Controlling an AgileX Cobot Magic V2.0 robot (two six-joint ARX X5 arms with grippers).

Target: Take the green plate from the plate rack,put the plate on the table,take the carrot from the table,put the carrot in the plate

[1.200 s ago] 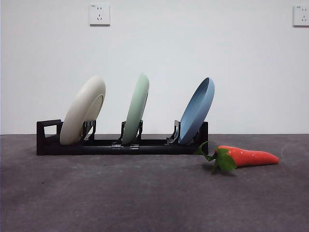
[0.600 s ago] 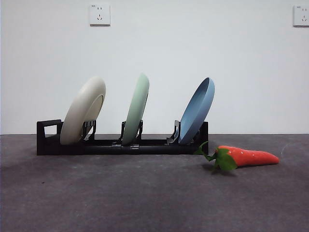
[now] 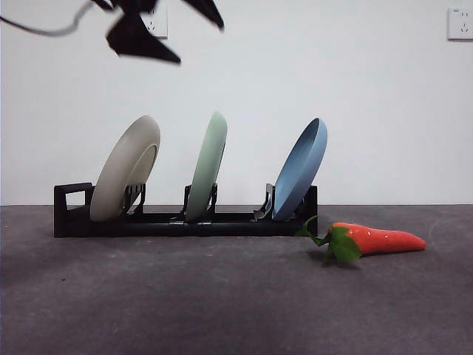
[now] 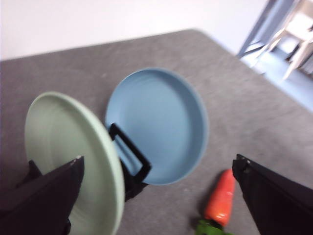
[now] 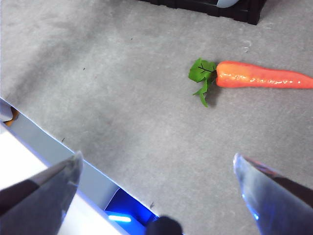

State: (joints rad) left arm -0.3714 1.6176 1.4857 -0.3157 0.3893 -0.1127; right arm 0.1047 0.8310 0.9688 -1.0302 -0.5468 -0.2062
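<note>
The green plate is pale mint, round and shallow with a raised rim. It stands on edge in the middle slot of the plate rack, tilted with its top leaning right in the front view. The plate rack is long, low and black, with paired upright prongs and a rectangular loop handle at its left end; it rests on the table, a flat dark grey speckled surface. The carrot is glossy orange-red with a green leafy top. It lies flat on the table near the rack's right end, leaves pointing toward the rack.
</note>
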